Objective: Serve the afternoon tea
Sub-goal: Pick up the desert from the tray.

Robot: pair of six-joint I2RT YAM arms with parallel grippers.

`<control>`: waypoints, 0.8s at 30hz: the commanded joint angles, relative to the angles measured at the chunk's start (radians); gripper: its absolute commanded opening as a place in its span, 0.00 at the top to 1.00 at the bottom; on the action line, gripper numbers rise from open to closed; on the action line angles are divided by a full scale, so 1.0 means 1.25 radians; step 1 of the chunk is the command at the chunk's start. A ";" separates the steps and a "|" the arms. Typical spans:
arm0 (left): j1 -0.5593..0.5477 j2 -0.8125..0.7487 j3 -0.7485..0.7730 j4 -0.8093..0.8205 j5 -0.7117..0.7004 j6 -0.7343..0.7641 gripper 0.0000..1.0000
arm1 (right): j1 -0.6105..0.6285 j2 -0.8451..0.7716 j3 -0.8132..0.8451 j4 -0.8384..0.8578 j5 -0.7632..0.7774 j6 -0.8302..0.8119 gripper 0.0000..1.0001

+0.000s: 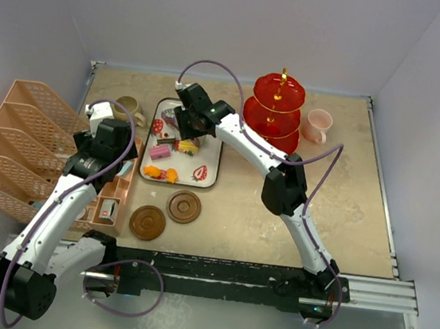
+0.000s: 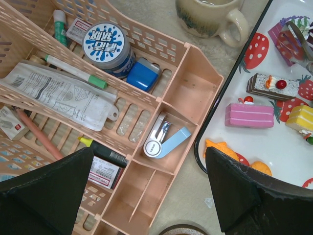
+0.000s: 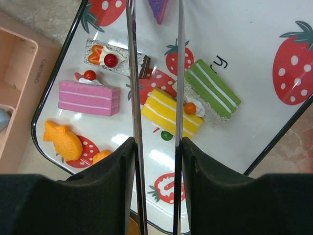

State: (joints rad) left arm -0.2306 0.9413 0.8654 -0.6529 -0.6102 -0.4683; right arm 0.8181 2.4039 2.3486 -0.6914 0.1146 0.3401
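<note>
Fingers of the right gripper (image 1: 184, 132) hover over the tray (image 1: 209, 151) in the top view. Left wrist: the left gripper (image 2: 149, 152) is spread wide and empty. Right wrist: fingers squeeze the tweezers (image 3: 179, 73) above the yellow cake (image 3: 166, 117) on the tray. It seems light and soft; pinch its long sides.

White strawberry-printed tray (image 3: 244, 44) beside peach organizer (image 2: 195, 83); nail clipper (image 2: 164, 142) in its small compartment; metal tweezers (image 3: 134, 98) over tray.

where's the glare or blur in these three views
Right wrist: white glare patches on the glossy white strawberry-printed tray, and the long metal tweezers shine like mirrors. Left wrist: sharp and evenly lit across the peach plastic organiser, little glare. Top external: soft even light, faint shadows, bright highlights on the red translucent three-tier stand.
</note>
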 commanded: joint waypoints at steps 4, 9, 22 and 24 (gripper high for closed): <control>-0.002 -0.018 0.007 0.015 -0.009 0.003 0.06 | 0.003 -0.004 0.037 0.018 0.023 0.001 0.56; -0.002 -0.022 0.007 0.019 -0.001 0.004 0.06 | 0.002 -0.003 0.027 0.025 0.019 0.004 0.59; -0.002 -0.028 0.006 0.019 -0.001 0.004 0.06 | 0.002 -0.010 0.003 0.038 0.010 0.010 0.59; -0.002 -0.029 0.006 0.019 -0.004 0.004 0.06 | 0.002 -0.012 0.003 0.034 0.013 0.008 0.61</control>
State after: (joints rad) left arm -0.2306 0.9241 0.8654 -0.6529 -0.6060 -0.4683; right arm 0.8181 2.4039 2.3478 -0.6811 0.1184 0.3462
